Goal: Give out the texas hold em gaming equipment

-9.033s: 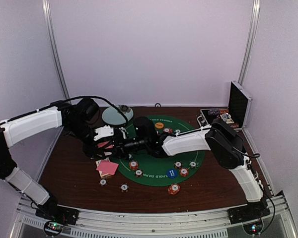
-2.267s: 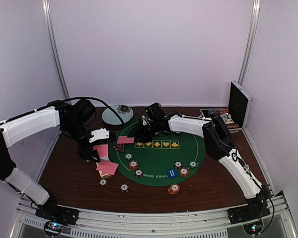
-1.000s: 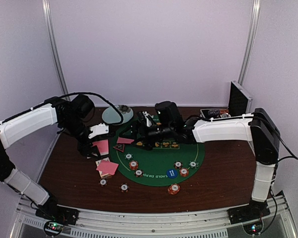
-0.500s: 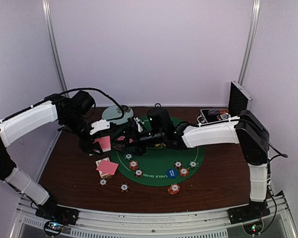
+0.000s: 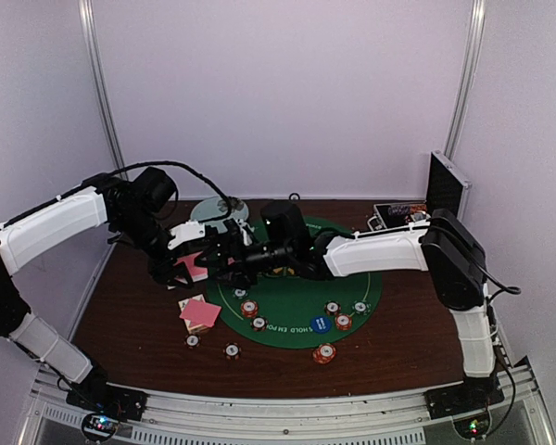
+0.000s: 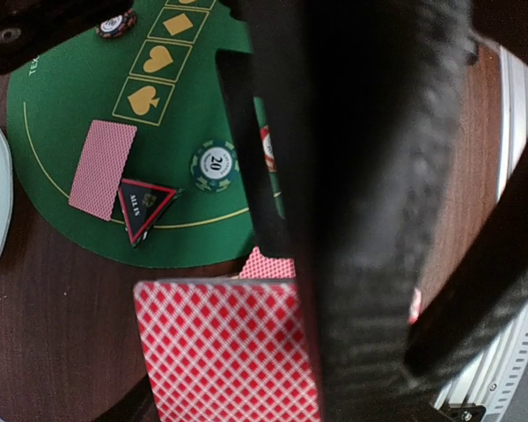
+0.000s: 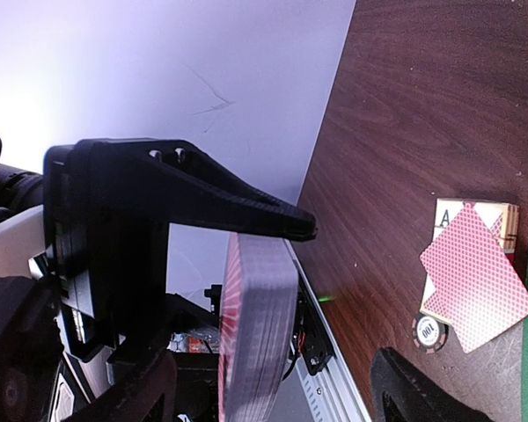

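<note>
Top external, front first: three chips sit on the table just short of the mat, with a small card pile to their left. On the mat we see more chips, a blue disc and one dealt card touching the triangle marker. We judge it partway. The left gripper is clamped on a thick deck, undealt. The right gripper gapes around the deck's edge, gripping nothing. At the back, the plate looks near bare, and the open case holds bits we can't make out.
</note>
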Controlling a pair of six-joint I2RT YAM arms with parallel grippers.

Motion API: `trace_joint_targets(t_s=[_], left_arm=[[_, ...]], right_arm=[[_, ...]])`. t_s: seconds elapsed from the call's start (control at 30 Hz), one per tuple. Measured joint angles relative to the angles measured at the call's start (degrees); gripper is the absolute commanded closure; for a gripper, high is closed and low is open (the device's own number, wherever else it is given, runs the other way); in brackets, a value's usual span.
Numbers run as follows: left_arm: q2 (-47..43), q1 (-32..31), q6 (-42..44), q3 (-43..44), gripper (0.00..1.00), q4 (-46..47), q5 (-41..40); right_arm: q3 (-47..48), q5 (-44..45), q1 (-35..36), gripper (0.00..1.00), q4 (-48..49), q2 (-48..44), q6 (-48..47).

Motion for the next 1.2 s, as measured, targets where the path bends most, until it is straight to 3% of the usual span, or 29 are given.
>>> trace_joint_targets(t_s=[0.43, 0.7, 1.2], left_arm=[[0.22, 0.02, -0.17, 0.09, 0.89, -0.13, 0.85], [0.24, 0.02, -0.15, 0.09, 0.89, -0.87, 0.92], [0.61, -0.02, -0.15, 0.07, 0.9, -1.18, 0.79]], right_arm=[[6.84, -1.09, 1.01, 0.25, 1.68, 6.08, 3.61], [9.49, -1.2, 1.31, 0.38, 2.54, 8.83, 5.9], [5.03, -1.75, -0.22, 0.53, 5.33, 7.04, 6.58]])
